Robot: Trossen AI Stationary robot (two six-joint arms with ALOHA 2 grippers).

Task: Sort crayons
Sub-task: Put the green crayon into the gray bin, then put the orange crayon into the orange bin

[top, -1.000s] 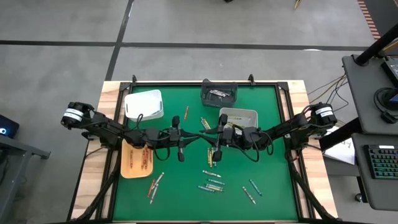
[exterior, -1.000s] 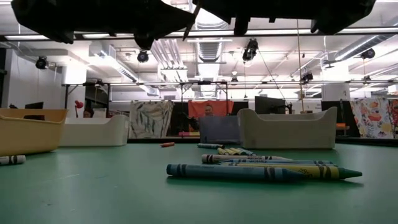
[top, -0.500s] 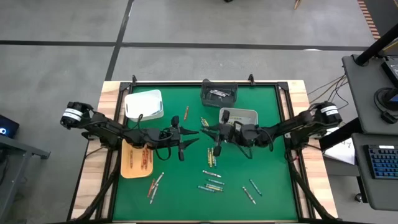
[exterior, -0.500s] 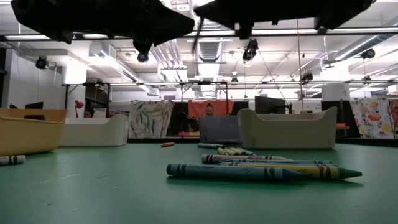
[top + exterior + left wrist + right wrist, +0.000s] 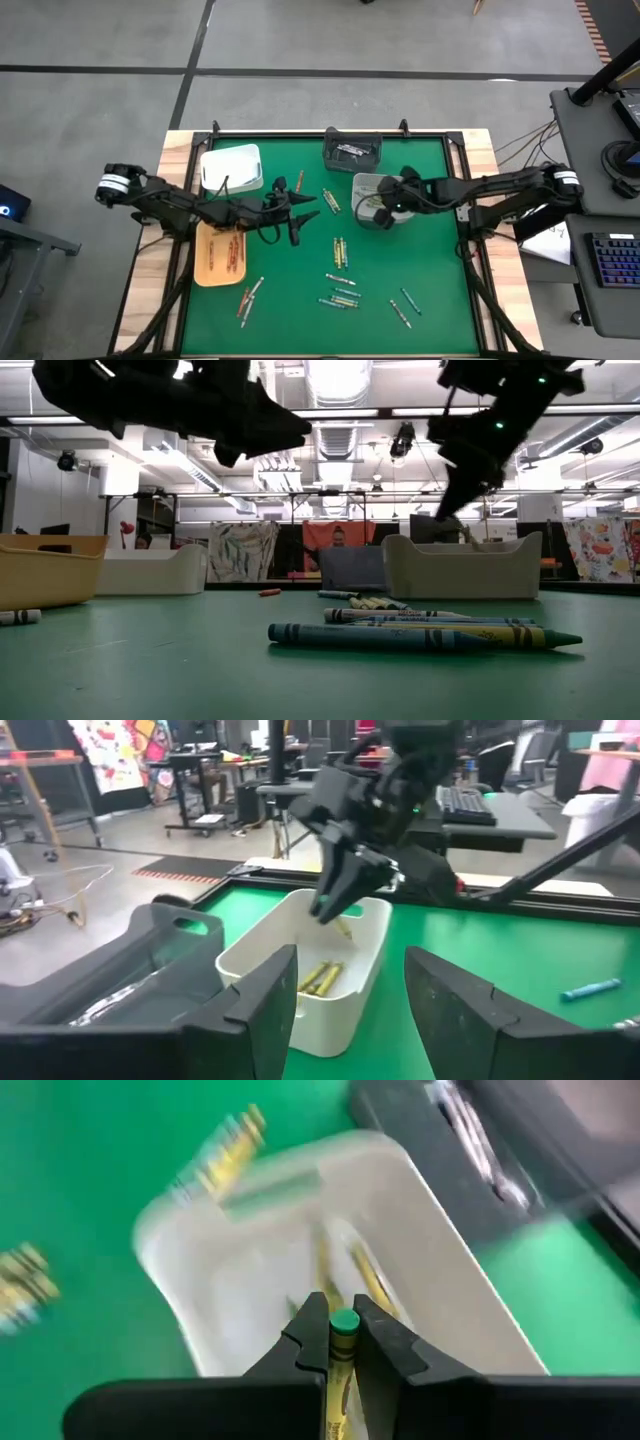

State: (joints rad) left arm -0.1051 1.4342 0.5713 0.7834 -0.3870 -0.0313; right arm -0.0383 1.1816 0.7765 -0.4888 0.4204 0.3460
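Loose crayons [image 5: 340,252] lie on the green mat, most of them toward the near side [image 5: 342,293]. My right gripper [image 5: 380,214] hangs over the white bin [image 5: 392,184] at the centre right, shut on a yellow crayon with a green end [image 5: 343,1323]. Yellow crayons [image 5: 318,977] lie on that bin's floor. My left gripper [image 5: 312,207] stands open at mid-table, left of the bin, level and pointing at it, with nothing between its fingers [image 5: 262,1005]. My right gripper pinches the yellow crayon [image 5: 342,1348] between its two fingers. The crayon lies across the fingers, and its green end [image 5: 344,1322] shows at their tips. The fingers slant down from the table's right side. The crayon is lifted clear above the white bin [image 5: 352,960].
A second white bin [image 5: 232,168] stands at the far left and a dark bin [image 5: 352,150] at the far middle. A tan tray [image 5: 222,255] with reddish crayons sits at the left edge. Blue-green crayons [image 5: 400,636] lie close before the low camera.
The two grippers met at mid-table. My left gripper has opened and let go of the crayon, while my right gripper has shut on it. My right gripper has then swung toward the table's right, over the white bin, and tipped downward.
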